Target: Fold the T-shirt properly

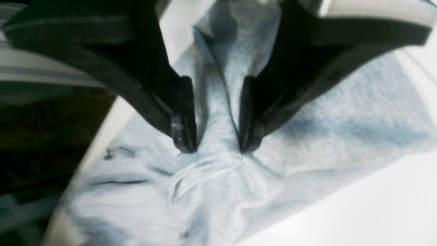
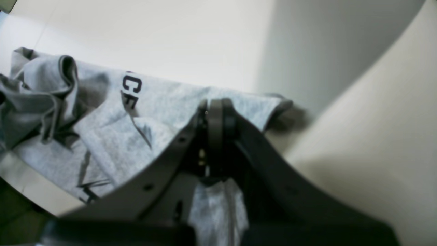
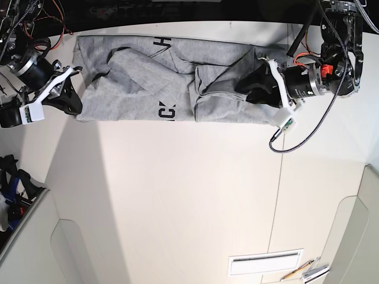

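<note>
With the T-shirt (image 3: 148, 77) rumpled along the table's (image 3: 177, 195) far edge, my right gripper (image 2: 213, 112) hovered empty near its corner and my left gripper (image 1: 216, 147), jaws half-parted astride a ridge, needed a deep, square bite.

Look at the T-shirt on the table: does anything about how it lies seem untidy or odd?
Yes. The T-shirt lies in a rough band along the table's far edge, but it is rumpled: loose folds bunch near the left end effector, and the black lettering is creased and partly hidden.
</note>
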Robot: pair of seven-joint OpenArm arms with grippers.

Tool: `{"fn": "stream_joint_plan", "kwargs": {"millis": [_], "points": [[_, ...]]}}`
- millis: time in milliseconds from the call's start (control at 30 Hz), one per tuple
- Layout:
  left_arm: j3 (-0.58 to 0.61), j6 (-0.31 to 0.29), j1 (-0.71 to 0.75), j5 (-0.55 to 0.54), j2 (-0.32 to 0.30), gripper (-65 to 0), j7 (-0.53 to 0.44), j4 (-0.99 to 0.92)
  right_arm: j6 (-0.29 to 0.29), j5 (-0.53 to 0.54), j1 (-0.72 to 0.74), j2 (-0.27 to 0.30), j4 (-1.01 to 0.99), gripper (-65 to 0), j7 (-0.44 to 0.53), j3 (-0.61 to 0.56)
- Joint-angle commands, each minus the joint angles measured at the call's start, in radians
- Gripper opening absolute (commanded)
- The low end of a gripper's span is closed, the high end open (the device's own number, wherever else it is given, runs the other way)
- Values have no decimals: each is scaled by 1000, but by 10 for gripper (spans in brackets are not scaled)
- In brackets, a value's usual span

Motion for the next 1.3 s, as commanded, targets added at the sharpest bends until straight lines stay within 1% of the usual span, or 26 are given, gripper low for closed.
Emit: {"fn": "stream_joint_plan", "kwargs": {"millis": [0, 100, 300, 433, 567, 933, 1000, 1100, 1133, 1200, 1267], "points": [[-4, -6, -8, -48, -9, -430, 1, 27, 3, 16, 5, 11, 12, -650, 23, 6], [-4, -6, -2, -89, -9, -430, 31, 53, 3, 16, 5, 11, 12, -650, 23, 6], [-1, -6, 5, -90, -9, -429, 35, 71, 3, 16, 5, 11, 12, -650, 23, 6], [26, -6, 32, -86, -9, -429, 33, 71, 3, 16, 5, 11, 12, -650, 23, 6], [82, -6, 51, -75, -8, -429, 29, 71, 3, 16, 5, 11, 12, -650, 24, 6], [309, -6, 52, -77, -9, -429, 30, 71, 3, 16, 5, 11, 12, -650, 24, 6], [330, -6, 52, -79, -9, -429, 30, 71, 3, 23, 6, 11, 12, -650, 24, 11], [327, -6, 52, -79, -9, -429, 31, 72, 2, 59, 5, 11, 12, -650, 23, 45], [321, -6, 51, -79, -9, -429, 31, 74, -5, 68, 5, 11, 12, -626, 23, 64], [306, -6, 50, -79, -9, -429, 31, 79, -6, 87, 5, 11, 12, -481, 17, 111], [282, -6, 50, -79, -9, -429, 34, 89, -6, 125, 5, 11, 12, -349, -23, 161]]}}
